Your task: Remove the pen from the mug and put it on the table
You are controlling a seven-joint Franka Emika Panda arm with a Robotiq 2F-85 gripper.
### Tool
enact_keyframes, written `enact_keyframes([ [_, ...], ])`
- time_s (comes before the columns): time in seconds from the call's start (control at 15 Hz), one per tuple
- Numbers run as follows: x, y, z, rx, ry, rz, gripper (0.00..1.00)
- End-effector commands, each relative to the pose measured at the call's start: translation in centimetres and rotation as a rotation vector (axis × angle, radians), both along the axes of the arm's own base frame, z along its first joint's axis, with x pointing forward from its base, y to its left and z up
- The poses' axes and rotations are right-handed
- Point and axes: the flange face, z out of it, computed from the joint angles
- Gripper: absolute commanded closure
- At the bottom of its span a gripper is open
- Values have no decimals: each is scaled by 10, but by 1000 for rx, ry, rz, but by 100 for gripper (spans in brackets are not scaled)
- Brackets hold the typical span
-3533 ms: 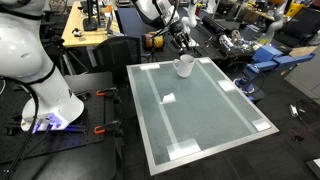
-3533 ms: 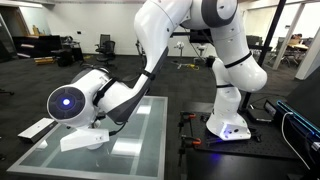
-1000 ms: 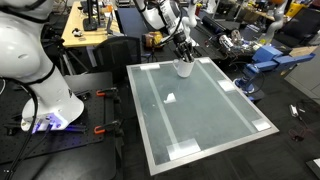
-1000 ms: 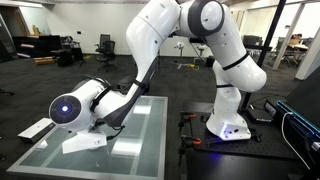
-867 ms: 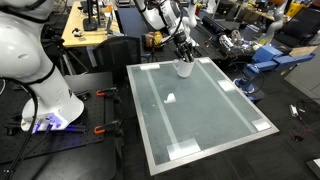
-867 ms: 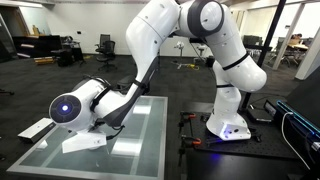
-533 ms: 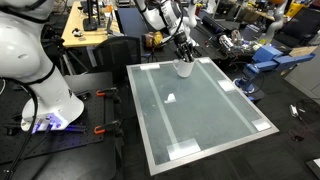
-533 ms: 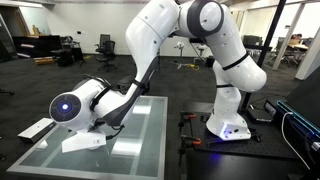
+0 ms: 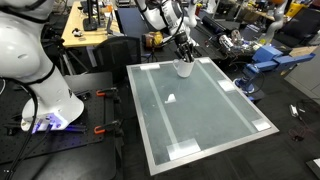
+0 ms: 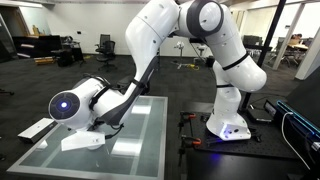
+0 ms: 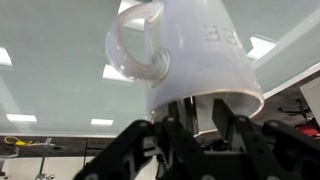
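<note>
The white mug (image 9: 185, 68) stands upright near the far edge of the table (image 9: 205, 125). My gripper (image 9: 183, 55) hangs tilted over its mouth. In the wrist view the picture stands upside down, so the mug (image 11: 190, 50), its handle to the left, comes from the top. The gripper (image 11: 200, 112) reaches into the rim with a gap between its fingers (image 11: 228, 125). The pen (image 11: 193, 108) is a thin dark stick in that gap, closer to one finger. The jaws stand open around it. In an exterior view the arm (image 10: 110, 100) hides the mug.
White patches mark the table's corners, and a small white one (image 9: 169, 98) lies near the middle. The white robot base (image 9: 40, 75) stands beside the table. A wooden desk (image 9: 85, 30) and blue equipment (image 9: 265, 55) lie beyond the far edge.
Since the earliest frames the gripper has come down from behind the mug onto its mouth. Over the last second nothing has visibly moved.
</note>
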Motion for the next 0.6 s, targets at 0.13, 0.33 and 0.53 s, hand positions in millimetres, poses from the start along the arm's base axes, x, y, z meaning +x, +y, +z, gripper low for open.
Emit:
enact_keyframes([
  [0.13, 8, -7, 5, 19, -10, -16, 58],
  [0.33, 10, -8, 5, 17, -11, -17, 60],
  [0.53, 11, -9, 5, 15, -13, -19, 80],
])
